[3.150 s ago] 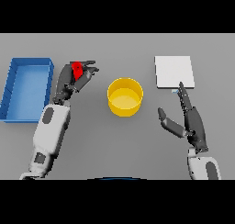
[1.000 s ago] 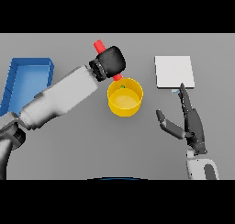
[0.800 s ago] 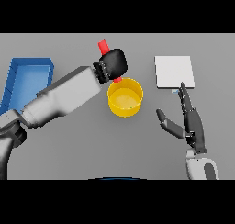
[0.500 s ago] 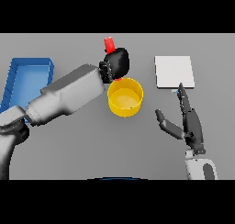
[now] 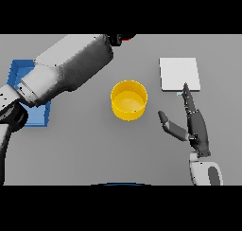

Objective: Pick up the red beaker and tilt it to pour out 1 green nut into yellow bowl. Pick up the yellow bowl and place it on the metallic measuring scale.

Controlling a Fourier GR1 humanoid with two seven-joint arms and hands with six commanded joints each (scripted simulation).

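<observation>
The yellow bowl (image 5: 128, 100) stands upright mid-table, with a tiny green speck (image 5: 134, 112) low inside its near wall. My left arm reaches across above it to the scene's top edge. Only a dark sliver of my left hand (image 5: 116, 39) shows there, with a red sliver of the beaker (image 5: 127, 36) still against it; the rest of both is cut off. The flat, pale metallic scale (image 5: 178, 74) lies to the right of the bowl. My right hand (image 5: 194, 126) hovers open above the table, one fingertip over the scale's near edge, touching nothing.
A blue tray (image 5: 29, 115) sits at the left, largely hidden behind my left forearm (image 5: 66, 71). Bare grey table surrounds the bowl and lies between it and the scale.
My left hand has carried the red beaker up and away from the bowl, from beside its rim to the top edge. The right hand and the bowl have stayed still.
</observation>
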